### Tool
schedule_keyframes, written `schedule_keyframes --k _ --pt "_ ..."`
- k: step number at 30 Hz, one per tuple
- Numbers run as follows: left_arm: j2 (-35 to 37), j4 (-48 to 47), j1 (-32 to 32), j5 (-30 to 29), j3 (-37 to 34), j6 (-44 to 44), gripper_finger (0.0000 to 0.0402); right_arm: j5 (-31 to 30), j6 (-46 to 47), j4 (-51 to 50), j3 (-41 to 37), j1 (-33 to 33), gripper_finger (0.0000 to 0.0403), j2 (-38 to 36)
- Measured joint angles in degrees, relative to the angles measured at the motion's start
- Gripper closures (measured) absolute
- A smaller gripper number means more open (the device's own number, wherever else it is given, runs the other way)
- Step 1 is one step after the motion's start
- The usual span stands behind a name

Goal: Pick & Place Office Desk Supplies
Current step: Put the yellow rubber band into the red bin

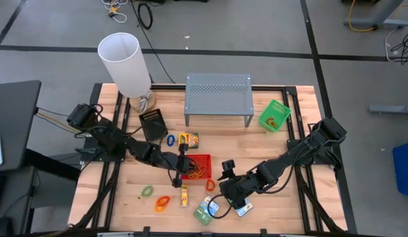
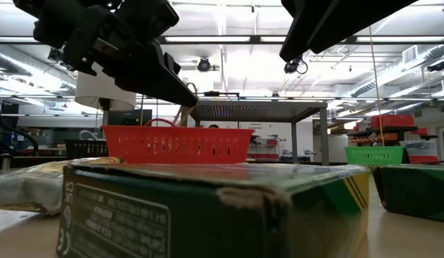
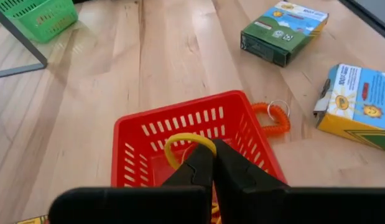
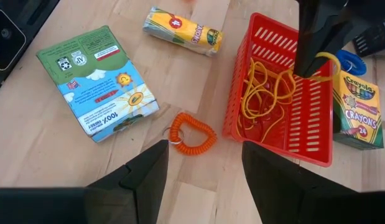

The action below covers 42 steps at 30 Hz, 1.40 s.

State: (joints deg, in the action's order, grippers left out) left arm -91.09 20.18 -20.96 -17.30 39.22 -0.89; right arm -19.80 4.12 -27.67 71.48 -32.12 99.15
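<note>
The left wrist view shows the left gripper [image 3: 212, 163] closely: its fingers are pinched together on a thin yellow rubber band [image 3: 187, 142], held above the small red mesh tray [image 3: 180, 127]. The right wrist view looks into that tray, where more loose yellow bands [image 4: 267, 93] lie tangled, beside a box of crayons [image 4: 359, 112]. An orange coiled band [image 4: 192, 134] lies on the wooden counter [image 4: 198, 74] just beside the tray. The right gripper [image 4: 204, 168] hovers near it, fingers half open and empty.
</note>
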Motion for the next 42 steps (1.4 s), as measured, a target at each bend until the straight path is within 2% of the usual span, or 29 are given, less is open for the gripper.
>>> schedule_keyframes --k 4,10,21,26,32,36,42 --pt "0.0 -0.28 -0.04 0.19 0.0 1.44 0.0385 0.01 0.02 -0.02 0.0 0.0 0.019 0.0" --pt "-0.01 -0.19 -0.04 4.46 0.0 3.25 0.0339 -0.01 0.04 -0.01 0.0 0.0 0.019 0.0" --pt "-0.02 0.42 -0.08 6.16 0.02 4.48 0.021 0.01 0.07 -0.02 0.0 0.0 0.019 0.0" --pt "0.11 -3.44 0.4 9.98 0.36 6.27 0.0162 0.01 0.09 -0.02 0.0 0.0 0.019 0.0" --pt "0.13 -18.89 1.44 8.36 5.19 9.65 0.0148 0.01 0.09 -0.02 0.0 0.02 0.019 0.0" --pt "0.17 -24.7 1.56 5.23 9.08 9.47 0.0149 0.01 0.08 -0.02 0.0 0.0 0.019 0.0" --pt "0.22 -33.32 1.37 3.87 14.16 8.55 0.0151 0.17 0.16 -0.86 0.0 0.01 0.019 0.0"
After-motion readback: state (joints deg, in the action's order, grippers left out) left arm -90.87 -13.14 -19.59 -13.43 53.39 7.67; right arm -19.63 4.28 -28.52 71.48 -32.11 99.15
